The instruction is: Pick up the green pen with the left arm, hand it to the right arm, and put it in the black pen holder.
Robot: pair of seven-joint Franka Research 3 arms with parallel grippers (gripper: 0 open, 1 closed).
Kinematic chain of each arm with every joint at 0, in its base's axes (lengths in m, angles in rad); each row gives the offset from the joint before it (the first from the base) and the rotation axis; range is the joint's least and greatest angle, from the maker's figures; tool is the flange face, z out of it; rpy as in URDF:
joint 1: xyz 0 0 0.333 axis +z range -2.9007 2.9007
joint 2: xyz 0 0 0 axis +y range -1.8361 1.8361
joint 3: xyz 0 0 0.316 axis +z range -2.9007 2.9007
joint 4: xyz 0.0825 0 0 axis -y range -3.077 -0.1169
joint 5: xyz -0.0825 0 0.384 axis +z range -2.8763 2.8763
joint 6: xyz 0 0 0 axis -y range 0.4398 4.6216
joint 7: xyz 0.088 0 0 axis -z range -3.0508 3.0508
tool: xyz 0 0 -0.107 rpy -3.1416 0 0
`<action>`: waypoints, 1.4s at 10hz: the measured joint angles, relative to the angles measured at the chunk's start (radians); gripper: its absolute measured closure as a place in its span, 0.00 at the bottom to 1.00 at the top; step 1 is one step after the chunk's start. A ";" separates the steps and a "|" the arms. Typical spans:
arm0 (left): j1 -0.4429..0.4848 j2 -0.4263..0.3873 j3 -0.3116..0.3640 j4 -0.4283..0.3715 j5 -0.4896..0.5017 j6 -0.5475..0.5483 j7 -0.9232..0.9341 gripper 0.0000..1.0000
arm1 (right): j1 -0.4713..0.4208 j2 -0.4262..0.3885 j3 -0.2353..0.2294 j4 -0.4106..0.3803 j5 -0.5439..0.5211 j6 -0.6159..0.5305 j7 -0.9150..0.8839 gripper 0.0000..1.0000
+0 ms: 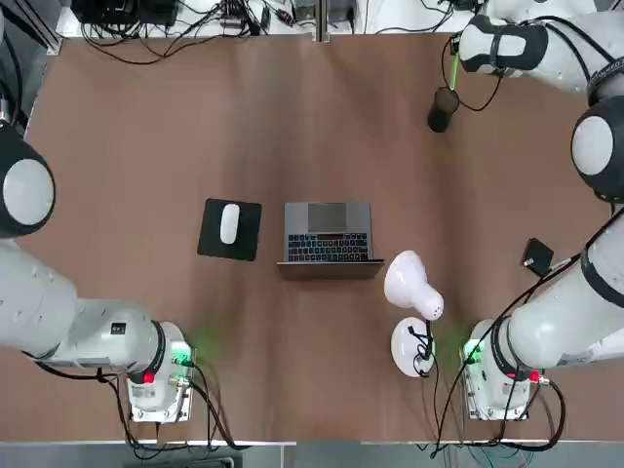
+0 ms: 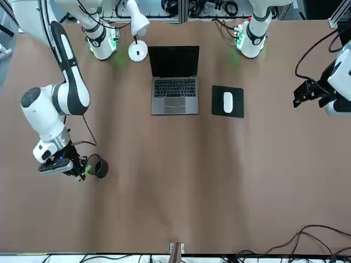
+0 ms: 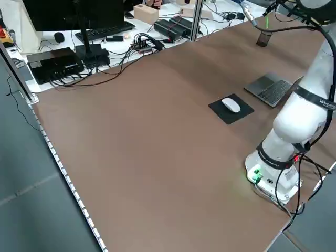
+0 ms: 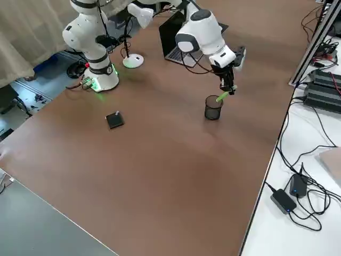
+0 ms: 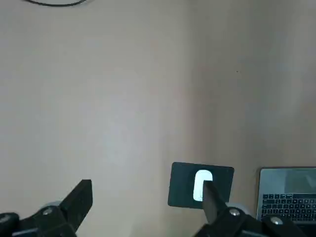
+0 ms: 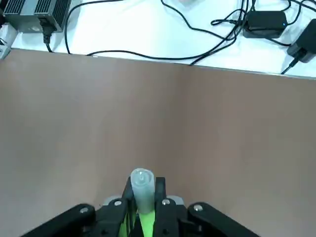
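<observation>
My right gripper (image 4: pixel 228 88) is shut on the green pen (image 4: pixel 221 97), which hangs tilted with its lower end at the rim of the black pen holder (image 4: pixel 213 108). From overhead the green pen (image 1: pixel 453 70) lies just beyond the black pen holder (image 1: pixel 443 107) at the far right of the table. In the right wrist view the pen (image 6: pixel 143 200) is clamped between both fingers. My left gripper (image 5: pixel 145 197) is open and holds nothing; it hovers at the table's left side (image 2: pixel 307 93), far from the pen.
An open laptop (image 1: pixel 329 234) sits mid-table, with a white mouse (image 1: pixel 229 223) on a black pad (image 1: pixel 246 244) to its left. A white desk lamp (image 1: pixel 414 292) stands near the right arm's base. A small black square (image 1: pixel 537 256) lies at the right. Cables run along the far edge.
</observation>
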 joint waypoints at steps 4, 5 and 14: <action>-0.004 -0.071 0.014 -0.097 0.000 0.032 0.024 0.00 | 0.000 0.001 0.006 -0.021 0.000 -0.004 -0.002 0.82; -0.005 -0.074 0.025 -0.101 0.000 0.033 0.024 0.00 | 0.000 0.003 0.007 -0.032 0.000 -0.005 -0.002 0.82; -0.007 -0.059 0.038 -0.098 0.000 0.047 0.015 0.00 | 0.000 0.060 0.008 -0.059 0.000 0.005 -0.006 0.79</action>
